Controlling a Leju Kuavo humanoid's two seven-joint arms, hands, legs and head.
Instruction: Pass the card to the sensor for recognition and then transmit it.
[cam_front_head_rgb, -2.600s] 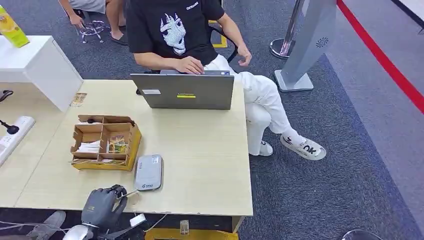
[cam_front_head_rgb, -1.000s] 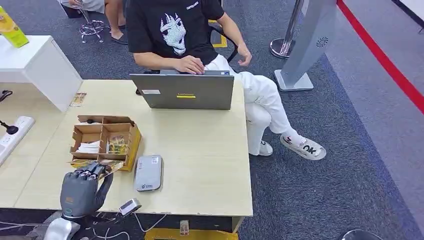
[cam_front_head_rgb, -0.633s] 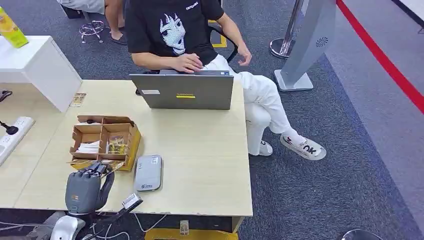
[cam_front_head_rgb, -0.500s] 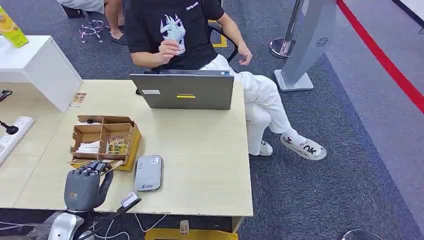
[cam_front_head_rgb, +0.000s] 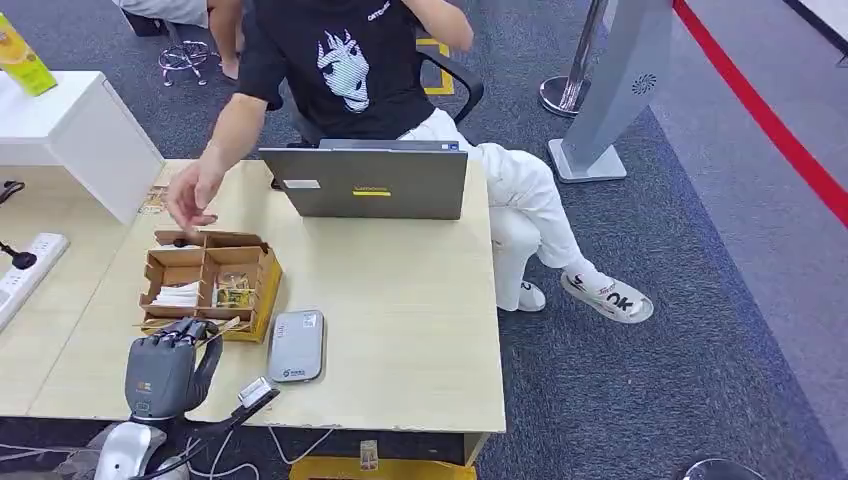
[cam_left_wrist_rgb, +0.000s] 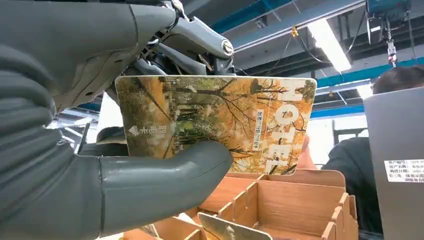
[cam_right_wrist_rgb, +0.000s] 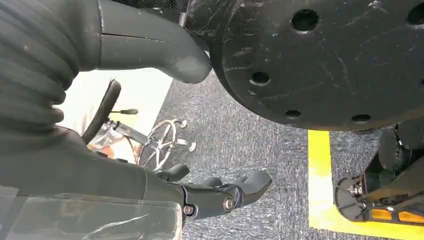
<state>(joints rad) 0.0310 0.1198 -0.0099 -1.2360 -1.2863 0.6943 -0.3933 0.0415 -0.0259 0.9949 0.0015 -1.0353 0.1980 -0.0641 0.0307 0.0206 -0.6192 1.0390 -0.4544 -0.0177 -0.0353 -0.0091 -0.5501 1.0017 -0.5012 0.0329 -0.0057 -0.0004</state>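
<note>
My left hand (cam_front_head_rgb: 165, 366) is at the near edge of the table, right in front of the cardboard organizer box (cam_front_head_rgb: 212, 282). It pinches a hotel card (cam_left_wrist_rgb: 215, 120) printed with orange autumn trees between thumb and fingers. In the head view the card (cam_front_head_rgb: 218, 327) is a thin strip at the box's front wall. The grey sensor pad (cam_front_head_rgb: 296, 345) lies flat on the table just right of my hand, apart from the card. My right hand (cam_right_wrist_rgb: 65, 145) hangs low over the carpet with its fingers apart, holding nothing.
A seated person reaches a hand (cam_front_head_rgb: 193, 195) over the box's far side. Their grey laptop (cam_front_head_rgb: 365, 183) stands at the far edge of the table (cam_front_head_rgb: 400, 300). A white power strip (cam_front_head_rgb: 22, 272) lies on the left, and the small camera on my left wrist is at the near edge.
My left hand moved from the table's near edge by the sensor pad left and forward to the box. The person's hand left the laptop and now reaches out over the box.
</note>
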